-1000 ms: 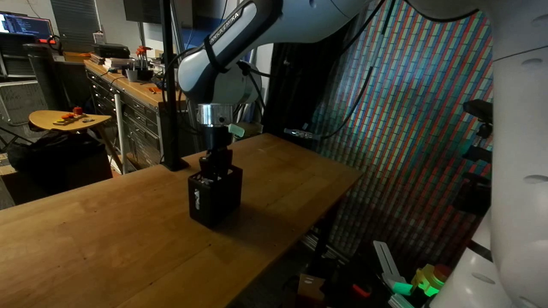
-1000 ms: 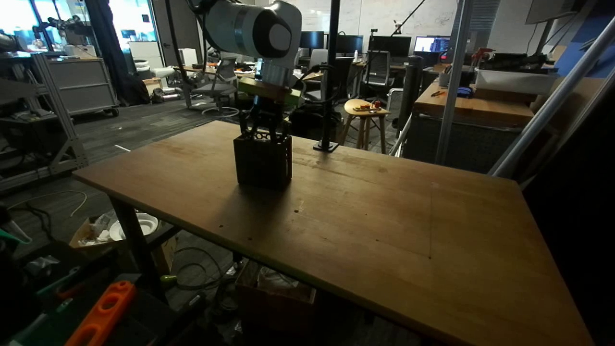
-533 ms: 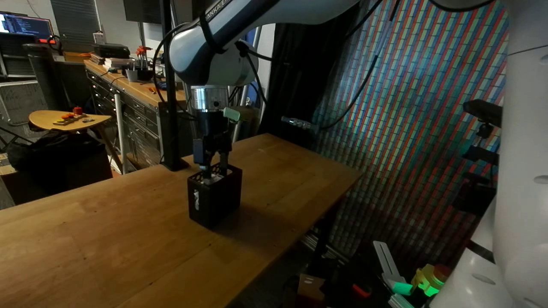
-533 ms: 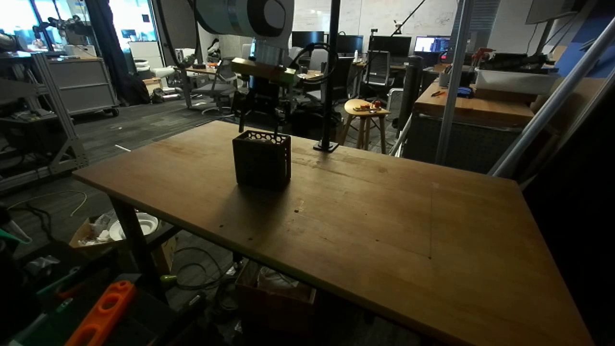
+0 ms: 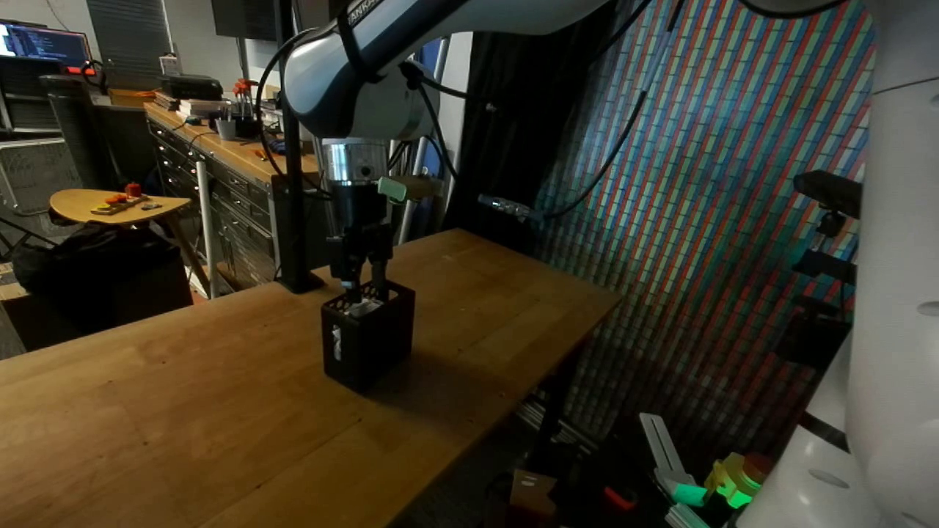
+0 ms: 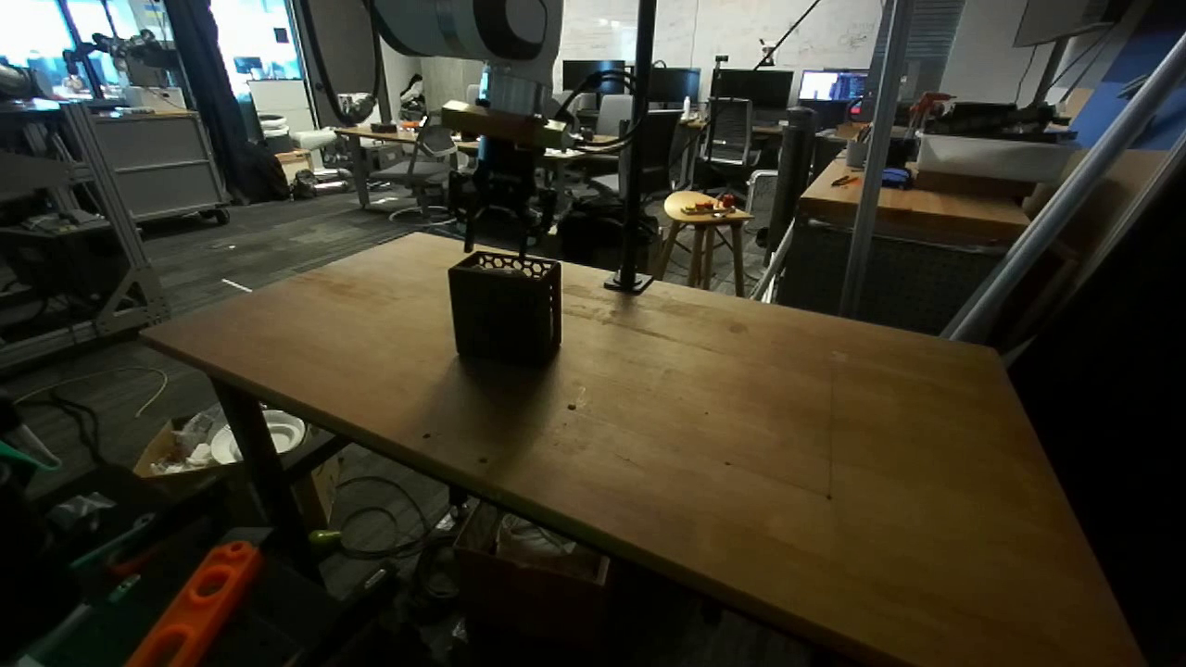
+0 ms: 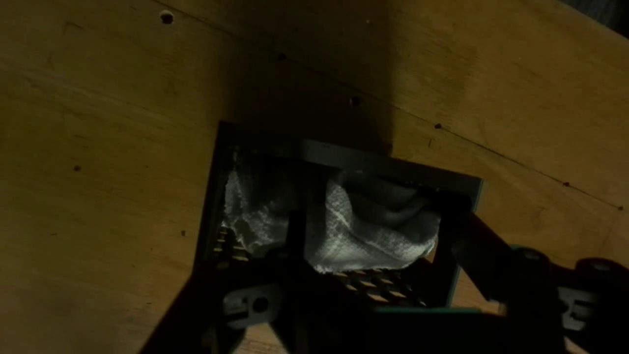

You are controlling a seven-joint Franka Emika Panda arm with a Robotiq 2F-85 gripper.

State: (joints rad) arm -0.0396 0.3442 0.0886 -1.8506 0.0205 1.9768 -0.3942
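A black box (image 5: pixel 367 348) with an open top and perforated sides stands upright on the wooden table, seen in both exterior views. Crumpled grey-white cloth (image 7: pixel 373 243) lies inside it, and a bit of the cloth (image 5: pixel 364 307) shows through the open top. My gripper (image 6: pixel 498 252) points down over the box mouth with its fingertips about at rim height. In the wrist view the jaws stand apart, a dark finger (image 7: pixel 296 231) over the cloth and another near the box's right wall. Nothing appears gripped; the fingertips are dark, so contact with the cloth is unclear.
A black upright post (image 6: pixel 633 204) is fixed to the table (image 6: pixel 741 417) behind the box. A cable (image 5: pixel 265 110) loops beside the wrist. The table's edge (image 5: pixel 506 411) runs on the robot's side. A stool (image 5: pixel 117 202) and a workbench stand beyond.
My gripper has risen from deep in the box to about its rim. Its fingers spread apart, then drew slightly closer. The box has stayed in place.
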